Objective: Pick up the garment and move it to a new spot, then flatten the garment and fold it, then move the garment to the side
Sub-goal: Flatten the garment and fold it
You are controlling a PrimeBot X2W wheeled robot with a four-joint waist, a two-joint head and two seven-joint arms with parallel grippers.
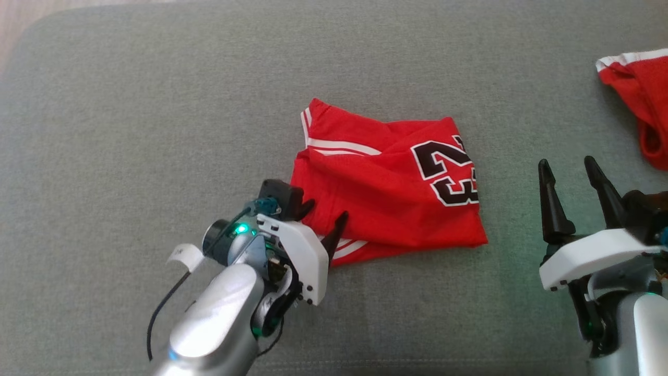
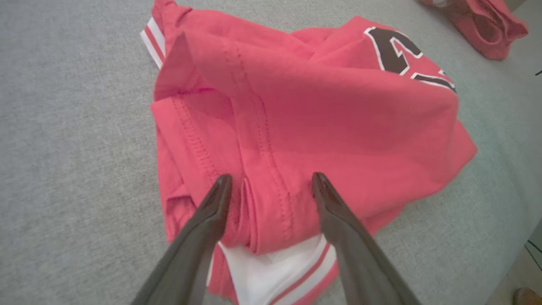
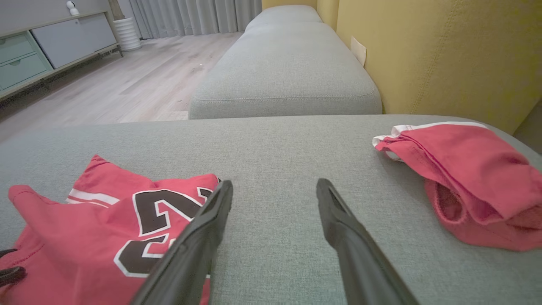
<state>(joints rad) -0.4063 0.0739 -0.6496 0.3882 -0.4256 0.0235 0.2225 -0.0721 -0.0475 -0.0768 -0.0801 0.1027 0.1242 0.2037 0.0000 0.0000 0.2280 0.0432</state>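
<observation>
Our left gripper [image 2: 271, 178] is wide open with nothing in it. It's parked on the near-left corner of the jersey [image 1: 396, 193], jaws straddling a raised fold [image 2: 258, 161] just above the white trim [image 2: 275, 271]. The jersey sits crumpled and half folded over in the middle of the cushion [image 1: 156, 104]. Our right gripper [image 1: 567, 164] hangs to the jersey's right, well apart from it, also wide open and empty.

What we reckon could go sideways: that corner is a stack of layers, so closing here may catch the whole bundle and we'd lift a lump we can't flatten. Or we pinch only the top fold and the rest slides out and drags. Go too deep and we could snag the cushion along with the cloth. With one gripper lifting, the jersey's far side would likely trail and bunch up more.

Stuff we can't make out: whether the left gripper touches the cloth or hovers just above it, how many layers sit under that fold, and where the neck and armholes are. The number [image 1: 449, 172] is partly folded under. Past the jersey, far right, another red garment [image 1: 642, 104] is cut off by the frame edge, so we can't tell what it is.
</observation>
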